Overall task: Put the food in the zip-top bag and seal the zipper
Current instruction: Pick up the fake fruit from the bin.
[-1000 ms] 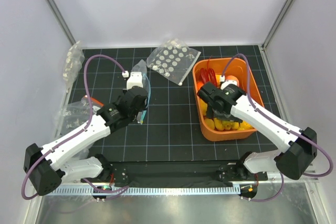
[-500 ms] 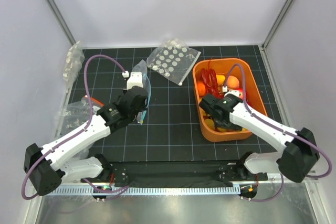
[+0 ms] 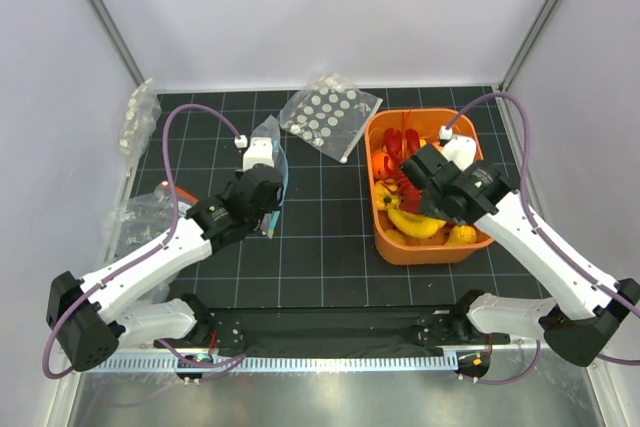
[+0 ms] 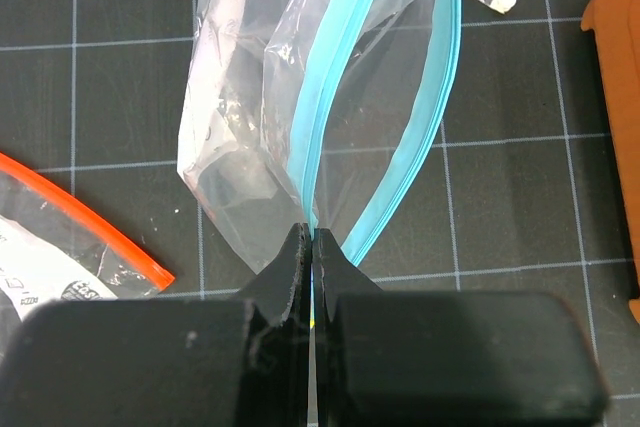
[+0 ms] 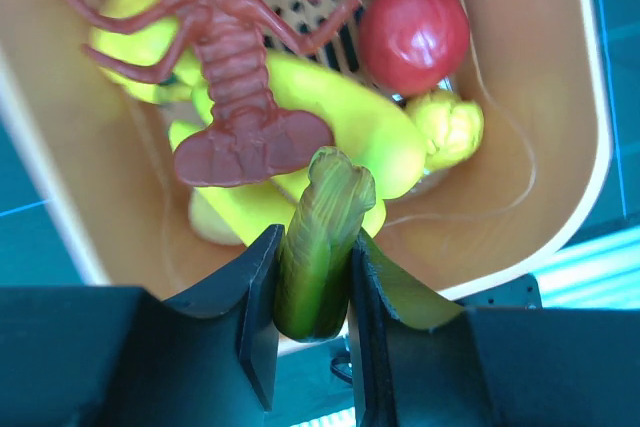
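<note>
Both claws clenched: left gripper (image 4: 312,250) on the zipper (image 4: 340,77), right gripper (image 5: 312,242) on a banana stem (image 5: 325,197).
Nearest, the left fingers pinch one blue zip strip at the corner of the bag (image 4: 240,97), whose mouth gapes open on the mat, left of the bin (image 5: 540,147); an orange-strip bag (image 4: 90,237) lies beside it. The right fingers clamp the green stem of the banana bunch (image 5: 340,122) in the bin, under a lobster (image 5: 235,67), an apple (image 5: 413,32) beyond. Farthest lies a dotted bag (image 3: 328,117).
</note>
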Tool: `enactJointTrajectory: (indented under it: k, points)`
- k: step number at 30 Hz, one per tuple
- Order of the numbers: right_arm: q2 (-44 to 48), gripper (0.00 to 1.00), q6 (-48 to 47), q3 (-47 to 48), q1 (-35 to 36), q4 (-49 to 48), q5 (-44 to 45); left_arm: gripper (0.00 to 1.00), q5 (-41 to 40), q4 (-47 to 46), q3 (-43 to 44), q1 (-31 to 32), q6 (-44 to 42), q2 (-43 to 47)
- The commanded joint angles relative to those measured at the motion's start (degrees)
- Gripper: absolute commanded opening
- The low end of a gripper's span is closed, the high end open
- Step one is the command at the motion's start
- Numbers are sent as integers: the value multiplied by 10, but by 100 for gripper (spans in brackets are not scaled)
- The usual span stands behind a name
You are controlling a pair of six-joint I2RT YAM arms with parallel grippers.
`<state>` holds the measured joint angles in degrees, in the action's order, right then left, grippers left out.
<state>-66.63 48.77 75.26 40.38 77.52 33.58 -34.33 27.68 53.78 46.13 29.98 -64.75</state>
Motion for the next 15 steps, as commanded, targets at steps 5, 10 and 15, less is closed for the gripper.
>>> enactJointTrajectory:
  k: [5,10,15]
  points:
    - [30,22,-134,99,2,-69,-25,0,43,-18,25,3,3,-5]
    - [41,21,-193,125,2,-98,-18,0,65,-19,27,3,6,-7]
    - [1,17,-218,200,2,-48,-1,0,80,-22,30,3,12,-13]
